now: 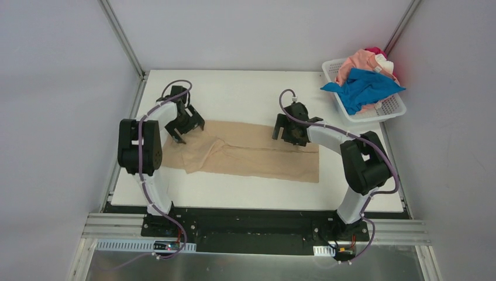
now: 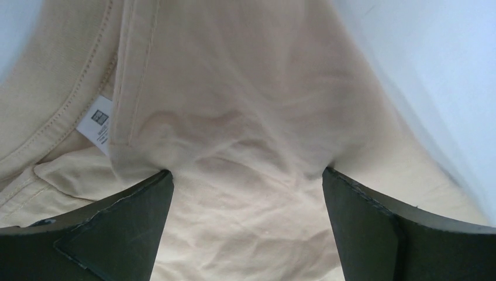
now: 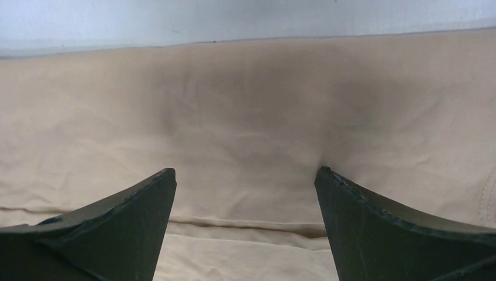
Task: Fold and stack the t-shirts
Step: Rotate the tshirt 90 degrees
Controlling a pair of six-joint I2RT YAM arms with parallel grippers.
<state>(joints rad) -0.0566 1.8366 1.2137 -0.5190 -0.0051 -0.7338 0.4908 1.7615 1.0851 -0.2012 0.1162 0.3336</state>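
Tan t-shirt (image 1: 251, 157) lies stretched across the middle of the worktop (image 1: 245, 88), looks partly folded into a long strip. Left gripper (image 2: 247, 175) at the collar end and right gripper (image 3: 245, 172) at the far edge both have jaws spread wide on the cloth, gripping nothing, presumably lining up the next fold.

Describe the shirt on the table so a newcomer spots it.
On the white table, mid-surface, a tan t-shirt lies spread left to right. It alone is laid out; the blue shirt and pink shirt are heaped in the white basket at the far right corner.
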